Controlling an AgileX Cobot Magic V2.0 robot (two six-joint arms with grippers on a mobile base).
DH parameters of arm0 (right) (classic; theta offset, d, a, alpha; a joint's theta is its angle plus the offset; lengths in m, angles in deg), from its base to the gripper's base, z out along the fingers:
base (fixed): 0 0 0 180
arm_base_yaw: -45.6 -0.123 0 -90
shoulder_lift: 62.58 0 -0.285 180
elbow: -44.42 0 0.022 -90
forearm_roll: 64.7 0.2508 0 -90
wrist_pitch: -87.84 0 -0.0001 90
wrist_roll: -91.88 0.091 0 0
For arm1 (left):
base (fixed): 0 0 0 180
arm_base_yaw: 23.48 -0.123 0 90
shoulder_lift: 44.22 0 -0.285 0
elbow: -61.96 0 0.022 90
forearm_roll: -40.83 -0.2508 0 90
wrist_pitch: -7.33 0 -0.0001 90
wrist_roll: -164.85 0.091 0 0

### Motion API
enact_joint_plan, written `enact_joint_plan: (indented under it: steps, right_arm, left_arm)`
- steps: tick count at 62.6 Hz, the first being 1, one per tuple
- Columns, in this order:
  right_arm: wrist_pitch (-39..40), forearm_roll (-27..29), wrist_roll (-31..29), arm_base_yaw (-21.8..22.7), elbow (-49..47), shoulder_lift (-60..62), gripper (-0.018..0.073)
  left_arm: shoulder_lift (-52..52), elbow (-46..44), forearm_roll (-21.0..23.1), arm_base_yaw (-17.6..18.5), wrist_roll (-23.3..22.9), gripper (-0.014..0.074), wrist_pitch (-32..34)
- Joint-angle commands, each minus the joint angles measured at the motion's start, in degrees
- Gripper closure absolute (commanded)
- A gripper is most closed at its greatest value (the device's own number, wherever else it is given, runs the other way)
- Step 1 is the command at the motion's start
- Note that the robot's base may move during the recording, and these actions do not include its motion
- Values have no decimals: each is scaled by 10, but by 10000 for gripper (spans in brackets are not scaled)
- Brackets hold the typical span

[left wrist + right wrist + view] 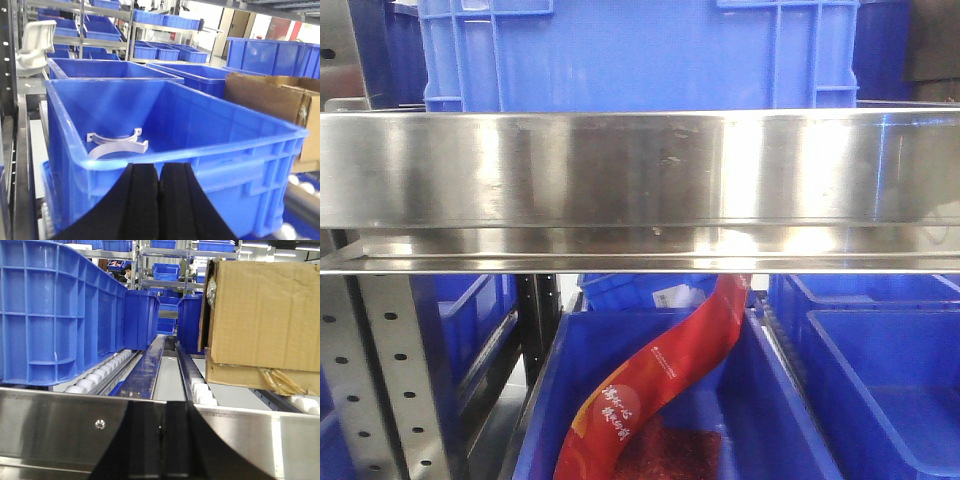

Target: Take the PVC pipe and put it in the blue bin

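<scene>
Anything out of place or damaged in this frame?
One thing: a red printed bag hangs from under the steel shelf into the lower blue bin, draped crookedly. The cardboard box has a torn lower edge. The white PVC pipe pieces lie flat in their bin.

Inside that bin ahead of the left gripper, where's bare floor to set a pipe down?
Most of the bin floor is bare: the whole right side and the back. Only the front-left is taken, by white PVC pipe pieces. The left gripper sits outside the front rim.
</scene>
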Motion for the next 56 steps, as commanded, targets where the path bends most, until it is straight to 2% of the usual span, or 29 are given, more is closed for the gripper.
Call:
enact_joint_plan:
  steps: [1, 5, 19, 31, 39, 46, 50, 53, 56]
  right_arm:
    - [14, 2, -3, 4, 0, 2, 728]
    - [14, 2, -3, 4, 0, 2, 728]
    - [14, 2, -3, 4, 0, 2, 728]
    - [14, 2, -3, 4, 0, 2, 728]
    - [14, 2, -3, 4, 0, 2, 728]
    - [14, 2, -3, 4, 0, 2, 728]
    - [14, 2, -3, 4, 0, 2, 728]
    - [14, 2, -3, 4, 0, 2, 728]
    - [14, 2, -3, 4, 0, 2, 728]
  left_arm:
    - [-22, 38, -17, -1, -3, 707, 4]
    - [-76, 115, -19, -18, -3, 707, 5]
    - [-232, 255, -44, -70, -3, 707, -8]
    - [-356, 358, -44, -146, -3, 707, -10]
    - [-430, 414, -32, -199, -3, 707, -10]
    - [-483, 443, -15, -232, 5, 707, -16]
    - [-488, 447, -1, -251, 23, 707, -11]
    - [-488, 447, 4, -261, 29, 707, 21]
    - [-488, 447, 4, -269, 30, 707, 16]
